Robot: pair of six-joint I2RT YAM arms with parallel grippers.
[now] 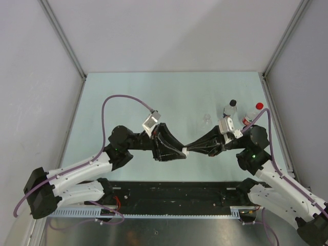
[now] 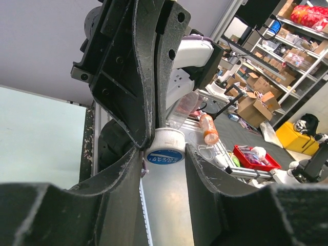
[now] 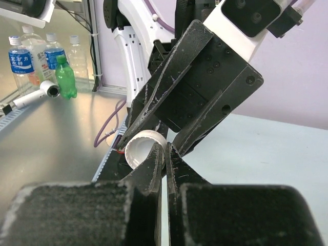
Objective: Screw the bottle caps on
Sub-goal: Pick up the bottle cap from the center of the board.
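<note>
The whitish cap [image 3: 145, 148] is held in the air above the near middle of the worktop [image 1: 154, 97], where the two arms meet. The right gripper [image 3: 165, 154] is nearly pressed together, pinching the cap's rim. The left gripper [image 2: 162, 154] is spread to about the cap's width with a finger on each side; I cannot tell whether it grips. Three bottles stand far right: an uncapped one [image 1: 206, 119], a black-capped one [image 1: 230, 109] and a red-capped one [image 1: 252, 117].

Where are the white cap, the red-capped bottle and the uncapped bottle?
white cap [image 2: 166, 139], left wrist view, ribbed side wall
red-capped bottle [image 1: 250, 118], top view, labelled body
uncapped bottle [image 1: 206, 120], top view, clear body
</note>
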